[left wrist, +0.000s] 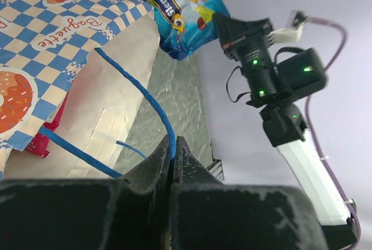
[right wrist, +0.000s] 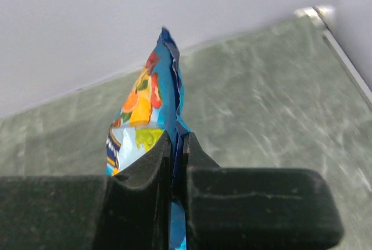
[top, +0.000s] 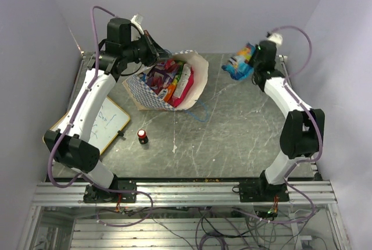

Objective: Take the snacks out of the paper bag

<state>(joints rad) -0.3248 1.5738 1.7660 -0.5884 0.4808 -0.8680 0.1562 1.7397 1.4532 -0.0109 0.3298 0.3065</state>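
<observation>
Right pincer (right wrist: 178,140) clamps crinkly blue packet (right wrist: 148,106); left pincer (left wrist: 174,146) pinches thin cord (left wrist: 142,94).

Blue snack packet (top: 239,61) in right tool (top: 251,64)

Whiteboard (top: 107,122) w/ scribbles lies lower left on grey desk (top: 244,128); small red bottle (top: 142,137) upright just right of it, not touching.

Left arm (top: 93,96): white shells on the long links, chunky black housings at the joints.
Right arm (top: 286,94): same white-and-black build; small green lights (left wrist: 254,62) glowed on its black wrist module (left wrist: 279,81).
Cables (top: 95,26): thin lilac leads looped alongside each arm.
Left gripper (left wrist: 174,145): matte black fingers, scuffed grey.
Right gripper (right wrist: 177,145): matte black, blocky, dusty-edged.
</observation>
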